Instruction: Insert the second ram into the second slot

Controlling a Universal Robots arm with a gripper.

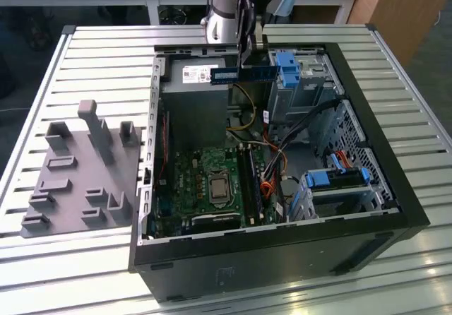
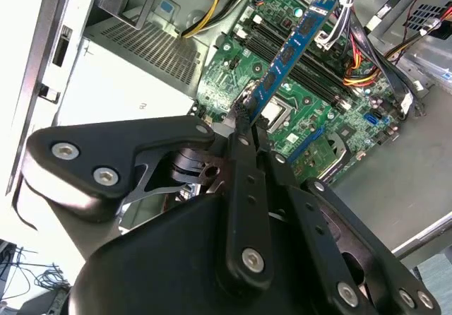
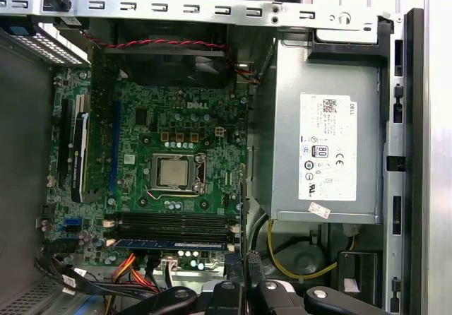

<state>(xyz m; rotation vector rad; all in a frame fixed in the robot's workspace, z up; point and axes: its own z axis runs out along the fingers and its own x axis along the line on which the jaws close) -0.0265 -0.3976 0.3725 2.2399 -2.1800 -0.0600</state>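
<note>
My gripper hangs above the far end of the open computer case, shut on the second ram, a thin blue stick held level with its long side across. In the second wrist view the fingertips pinch the middle of the stick, which juts out over the green motherboard. Below lie the black memory slots; another blue stick stands in the outermost one. In the exterior view the slots sit well below and nearer than the held stick.
A grey power supply fills the case's far corner under the gripper. Blue drive cages and loose cables crowd the exterior view's right. The processor socket lies beside the slots. A grey fixture plate lies on the slatted table.
</note>
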